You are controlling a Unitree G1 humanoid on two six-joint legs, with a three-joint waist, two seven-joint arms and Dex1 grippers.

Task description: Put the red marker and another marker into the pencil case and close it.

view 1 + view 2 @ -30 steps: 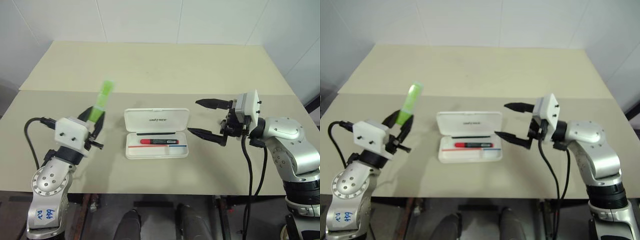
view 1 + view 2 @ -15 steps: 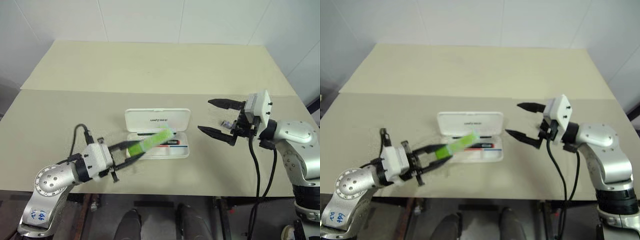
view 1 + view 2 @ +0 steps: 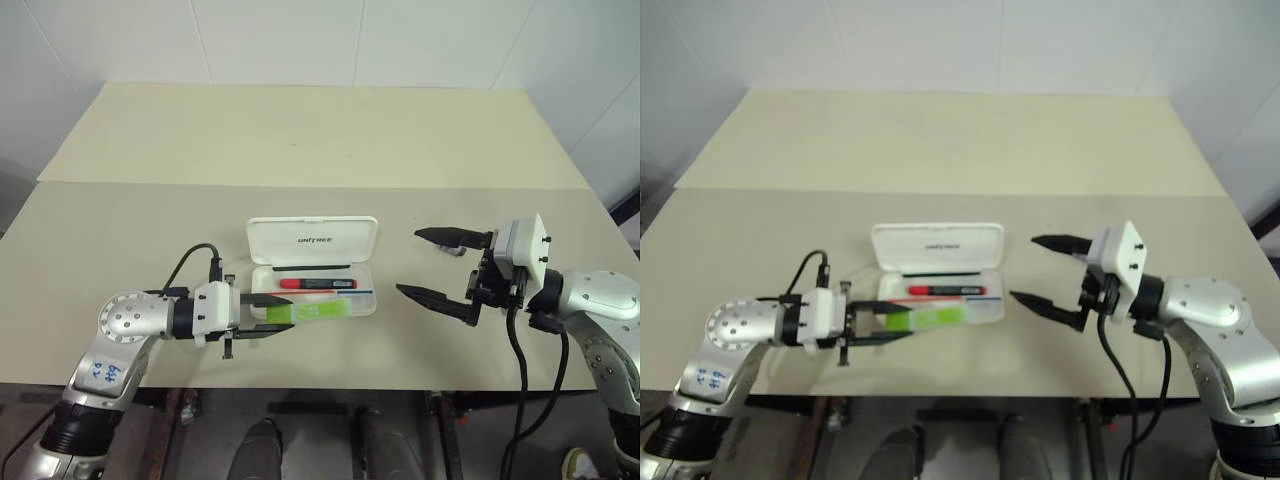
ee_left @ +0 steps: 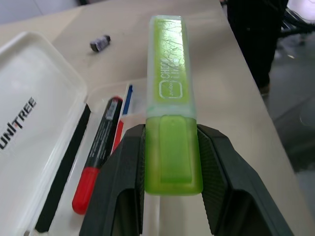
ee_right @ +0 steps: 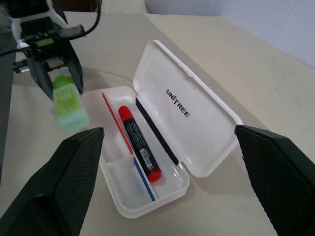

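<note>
The flat white hard plastic hinged pencil case (image 3: pixel 313 266) lay open on the table between both grippers. The short light green marker (image 3: pixel 310 312) was clamped in the left gripper (image 3: pixel 283 313), over the case's front edge. The thick red marker with a black barrel (image 3: pixel 317 284) lay inside. The right gripper (image 3: pixel 436 264) was held wide apart, empty.

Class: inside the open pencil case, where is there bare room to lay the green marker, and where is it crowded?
Bare: the front trough of the pencil case, between the divider lines and front wall. Crowded: the back trough, holding the red marker. The left gripper holds the green marker over the front edge.
</note>
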